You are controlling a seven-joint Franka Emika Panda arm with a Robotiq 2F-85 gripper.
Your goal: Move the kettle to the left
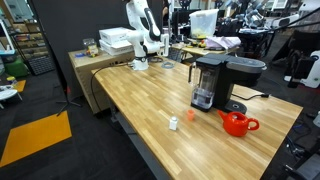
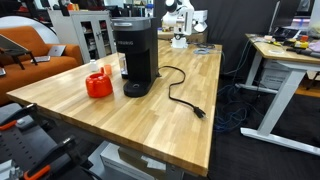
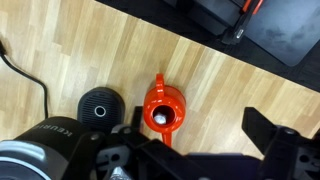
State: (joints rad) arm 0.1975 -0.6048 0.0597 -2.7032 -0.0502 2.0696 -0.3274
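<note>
The red-orange kettle (image 1: 236,123) stands on the wooden table (image 1: 150,100) near its front edge, next to the black coffee maker (image 1: 212,80). It also shows in an exterior view (image 2: 98,84). In the wrist view I look down on the kettle (image 3: 163,108), its lid opening facing up. My gripper (image 3: 200,130) is open and empty above the table. The kettle lies by its left finger and is not between the fingers. The white arm (image 1: 141,22) stands at the table's far end, also seen in an exterior view (image 2: 181,20).
The coffee maker's black cord (image 2: 180,95) trails across the table. A tiny white object (image 1: 173,122) sits near the kettle. The coffee maker (image 3: 60,140) fills the lower left of the wrist view. Desks and clutter (image 1: 215,40) stand beyond the table.
</note>
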